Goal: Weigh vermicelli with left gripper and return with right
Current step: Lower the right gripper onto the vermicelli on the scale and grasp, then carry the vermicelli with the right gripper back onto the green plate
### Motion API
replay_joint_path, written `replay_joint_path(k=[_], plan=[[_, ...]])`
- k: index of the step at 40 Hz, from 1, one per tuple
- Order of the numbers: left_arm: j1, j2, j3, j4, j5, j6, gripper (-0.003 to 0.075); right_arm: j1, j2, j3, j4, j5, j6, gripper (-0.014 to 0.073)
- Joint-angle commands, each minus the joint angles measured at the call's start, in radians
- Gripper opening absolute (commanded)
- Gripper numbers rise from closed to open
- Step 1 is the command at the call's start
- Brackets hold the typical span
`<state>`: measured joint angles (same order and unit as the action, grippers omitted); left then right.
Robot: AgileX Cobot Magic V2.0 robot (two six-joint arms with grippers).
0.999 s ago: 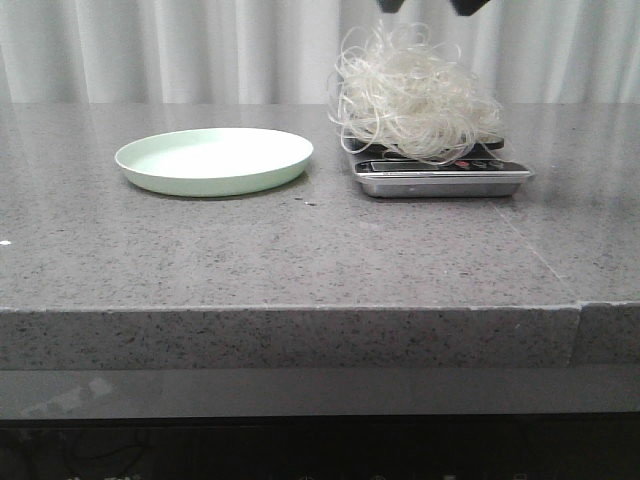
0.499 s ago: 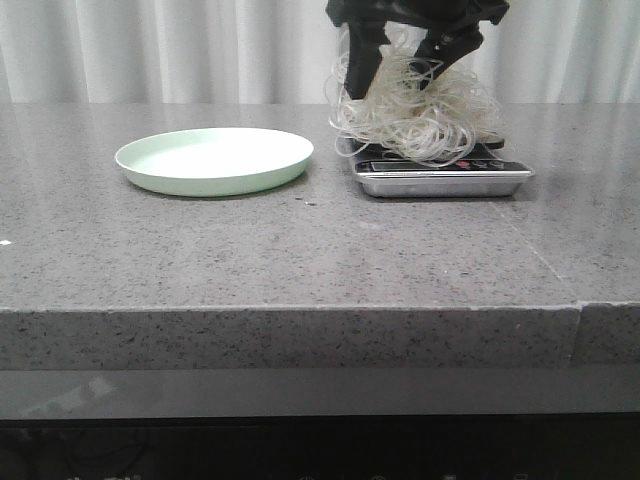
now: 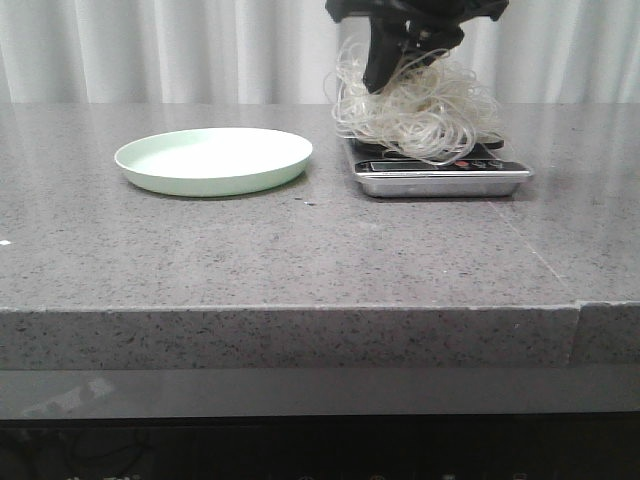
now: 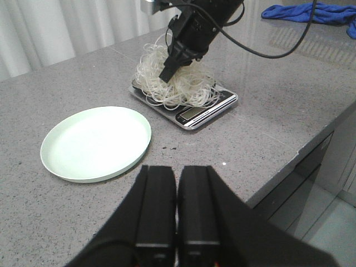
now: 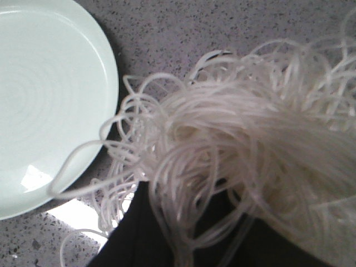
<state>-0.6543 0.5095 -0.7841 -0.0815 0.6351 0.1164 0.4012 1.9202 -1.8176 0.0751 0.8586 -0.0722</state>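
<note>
The vermicelli [image 3: 418, 110], a fluffy tangle of whitish strands, sits on the steel kitchen scale [image 3: 440, 178] at the back right of the table. My right gripper [image 3: 395, 65] comes down from above into the top of the tangle and its black fingers are closed on the strands. The right wrist view shows strands [image 5: 250, 139] running between the fingers [image 5: 150, 233]. The pale green plate [image 3: 213, 160] is empty, to the left of the scale. My left gripper [image 4: 177, 172] is shut and empty, held over the table's front, short of the plate [image 4: 94, 142].
The scale's display [image 4: 192, 113] faces the table's front edge. A blue cloth [image 4: 306, 11] lies on a far surface. White curtains hang behind the table. The table's front edge [image 3: 300, 308] is near.
My right gripper came down from above into the vermicelli with its fingers apart, then closed them on the strands. The tangle is pinched up a little at the top.
</note>
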Motion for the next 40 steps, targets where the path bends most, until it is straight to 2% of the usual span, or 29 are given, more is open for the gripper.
replay_joint_path(k=[1,8,15,23,28,40], plan=[[-0.003,0.005,-0.026,-0.014,-0.068,-0.007,0.0154,0.017,-0.059,-0.117,-0.003,0.012,-0.008,0.0165],[-0.003,0.005,-0.026,-0.014,-0.068,-0.007,0.0154,0.070,-0.059,-0.294,-0.003,0.060,-0.008,0.0165],[-0.003,0.005,-0.026,-0.014,-0.068,-0.007,0.0154,0.126,-0.054,-0.408,0.013,-0.010,-0.008,0.0165],[-0.003,0.005,-0.026,-0.014,-0.068,-0.007,0.0154,0.178,-0.036,-0.421,0.061,-0.186,-0.008,0.0165],[-0.003,0.005,-0.026,-0.018,-0.068,-0.007,0.0154,0.205,0.006,-0.421,0.069,-0.242,-0.008,0.0165],[-0.003,0.005,-0.026,-0.018,-0.068,-0.007,0.0154,0.233,0.138,-0.421,0.063,-0.220,-0.008,0.0165]])
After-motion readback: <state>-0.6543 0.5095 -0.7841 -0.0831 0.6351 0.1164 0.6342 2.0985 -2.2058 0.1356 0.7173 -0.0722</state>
